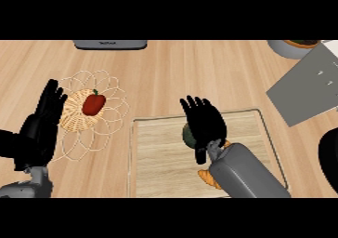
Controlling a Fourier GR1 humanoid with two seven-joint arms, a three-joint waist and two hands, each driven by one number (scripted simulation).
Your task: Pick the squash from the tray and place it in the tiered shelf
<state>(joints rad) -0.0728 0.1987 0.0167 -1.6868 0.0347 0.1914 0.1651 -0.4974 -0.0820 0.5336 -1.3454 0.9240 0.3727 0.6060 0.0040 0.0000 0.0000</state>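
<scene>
Right robot hand [203, 122] fingers spread over tray [158, 153], mostly hiding green squash [188, 135], orange item [207, 178] half under forearm

Dark-green squash [188, 135] — on wooden tray [158, 158]

A light wooden counter [199, 69] fills the view. A flat grey appliance [110, 44] and a round grey pot [282, 50] sit at its far edge.
</scene>
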